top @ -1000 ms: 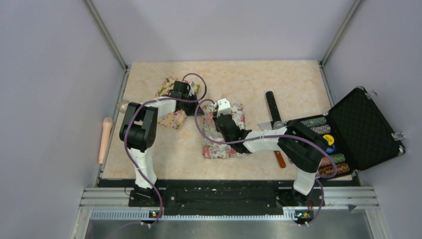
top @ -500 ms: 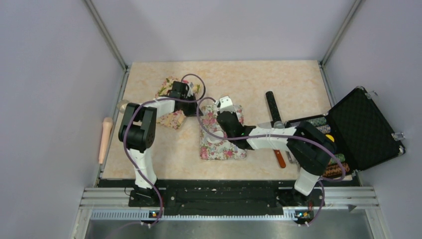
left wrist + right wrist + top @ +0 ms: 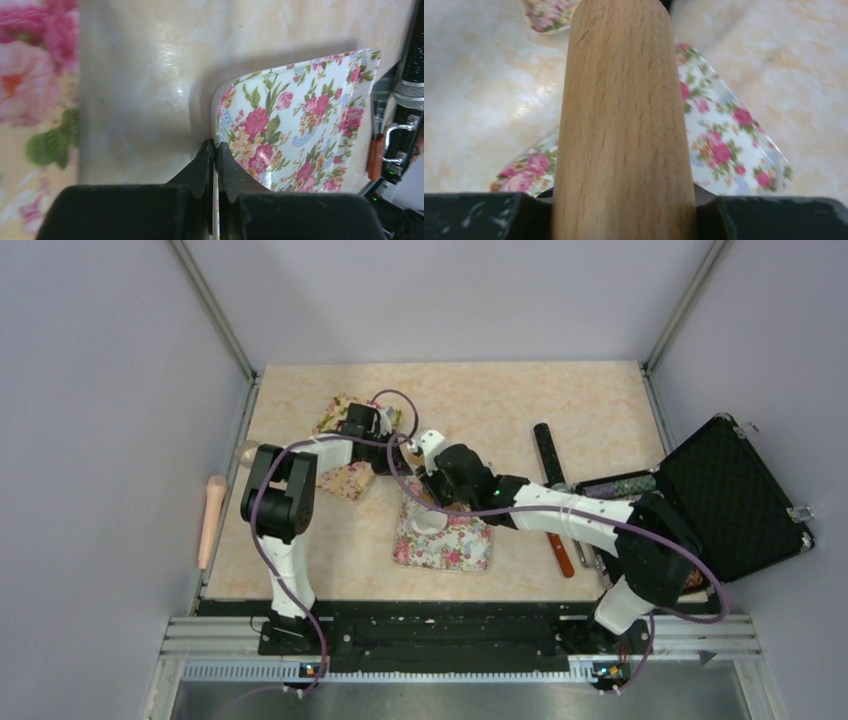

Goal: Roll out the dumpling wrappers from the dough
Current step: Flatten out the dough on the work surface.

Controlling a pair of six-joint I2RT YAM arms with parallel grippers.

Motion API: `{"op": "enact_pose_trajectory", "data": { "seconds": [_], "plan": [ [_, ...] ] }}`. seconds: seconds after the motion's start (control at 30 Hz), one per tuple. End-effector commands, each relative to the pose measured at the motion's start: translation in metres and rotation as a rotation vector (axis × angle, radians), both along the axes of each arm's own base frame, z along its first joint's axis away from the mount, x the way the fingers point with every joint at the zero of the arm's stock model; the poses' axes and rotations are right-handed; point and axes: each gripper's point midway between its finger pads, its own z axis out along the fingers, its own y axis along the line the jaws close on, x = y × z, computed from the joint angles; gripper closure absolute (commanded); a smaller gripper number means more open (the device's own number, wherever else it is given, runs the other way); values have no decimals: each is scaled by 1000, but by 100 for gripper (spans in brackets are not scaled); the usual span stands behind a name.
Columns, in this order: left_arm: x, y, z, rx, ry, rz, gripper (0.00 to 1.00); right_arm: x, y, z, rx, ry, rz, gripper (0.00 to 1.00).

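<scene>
Movement, top view: the right hand (image 3: 425, 455) reaches further left than a second ago, and the floral tray (image 3: 455, 550) sits closer to the near edge of the desk (image 3: 500, 400). The dumpling wrapper (image 3: 432, 523) lies on that tray just beside the hand. An open black case (image 3: 740, 490) stands far right. Left wrist: left hand (image 3: 215, 150) clenched. Right wrist: right hand grasps a wooden rolling pin (image 3: 624, 125), hiding the tray's middle.
</scene>
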Motion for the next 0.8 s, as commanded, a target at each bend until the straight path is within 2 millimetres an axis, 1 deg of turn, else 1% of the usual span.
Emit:
{"op": "enact_pose_trajectory", "data": {
  "seconds": [0.0, 0.07, 0.13, 0.2, 0.27, 0.37, 0.47, 0.53, 0.67, 0.7, 0.77],
  "plan": [
    [-1, -28, 13, -97, -26, -127, 100, -17, 54, 19, 126, 112, 213, 100],
    [-2, -30, 12, -105, -21, -139, 100, -21, 67, 15, 162, 171, 237, 100],
    [-2, -31, 10, -110, -14, -143, 100, -29, 78, 2, 190, 254, 248, 100],
    [-3, -32, 10, -109, -15, -144, 100, -35, 80, -18, 192, 308, 248, 100],
    [-3, -31, 10, -108, -15, -145, 100, -44, 74, -40, 176, 342, 265, 100],
    [-3, -33, 14, -114, -20, -153, 100, -61, 55, -70, 147, 374, 296, 100],
    [-2, -33, 19, -113, -35, -161, 100, -66, 27, -99, 133, 408, 270, 100],
    [-1, -33, 22, -110, -44, -169, 100, -61, 8, -113, 143, 416, 238, 100],
    [1, -33, 27, -105, -60, -182, 100, -48, -27, -139, 81, 446, 161, 100],
    [1, -33, 30, -107, -66, -184, 100, -49, -33, -144, 81, 468, 152, 100],
    [2, -33, 34, -107, -74, -189, 100, -56, -38, -151, 91, 509, 163, 100]
  ]
}}
